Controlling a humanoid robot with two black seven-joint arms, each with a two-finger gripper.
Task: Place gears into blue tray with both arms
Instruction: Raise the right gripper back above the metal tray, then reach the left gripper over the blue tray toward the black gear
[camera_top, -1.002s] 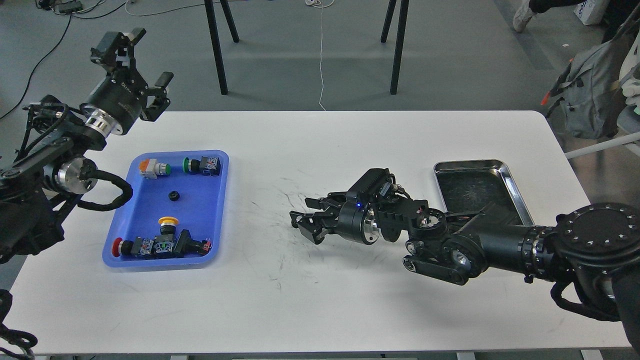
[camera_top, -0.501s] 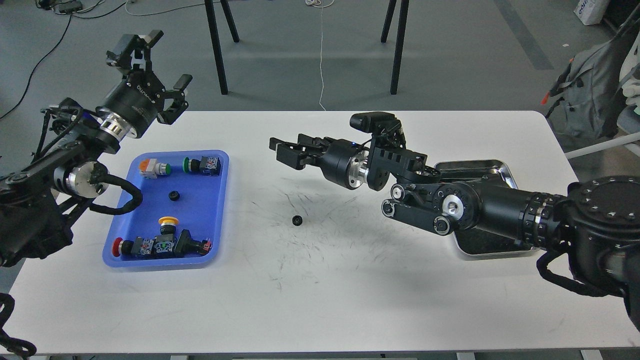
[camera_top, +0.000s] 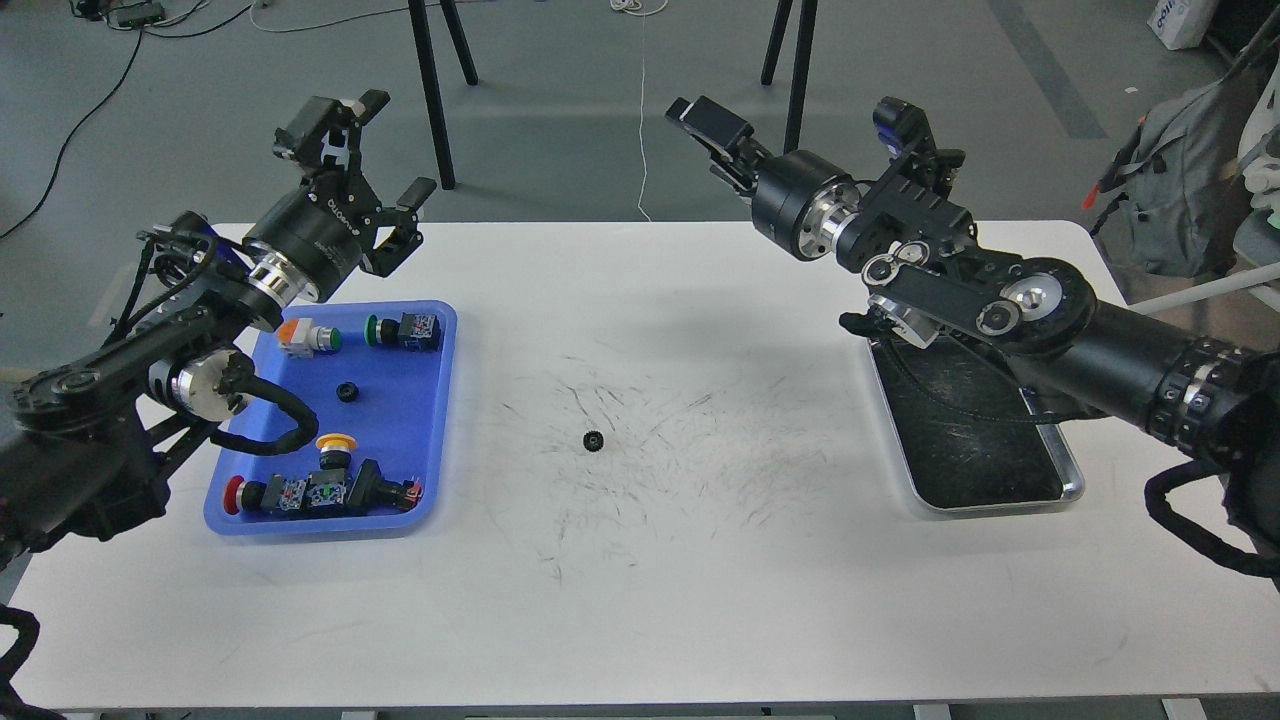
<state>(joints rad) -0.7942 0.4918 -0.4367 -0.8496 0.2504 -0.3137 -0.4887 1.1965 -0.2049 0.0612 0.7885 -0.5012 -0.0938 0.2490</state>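
Observation:
One small black gear (camera_top: 592, 439) lies alone on the white table, near its middle. A second gear (camera_top: 347, 391) rests inside the blue tray (camera_top: 405, 430) at the left. My left gripper (camera_top: 372, 150) hangs open and empty above the tray's far edge, well away from both gears. High over the table's far edge, right of centre, my right gripper (camera_top: 712, 135) is raised; its fingers look apart with nothing between them. It is far above and behind the loose gear.
Several coloured push-button switches (camera_top: 310, 335) lie along the blue tray's far and near ends. A shiny steel tray (camera_top: 975, 440) sits at the right, partly under my right arm. Chair legs stand on the floor beyond the table.
My right gripper left the gear on the table, then rose and swung back to the far right. My left gripper moved right, toward the blue tray's far edge.

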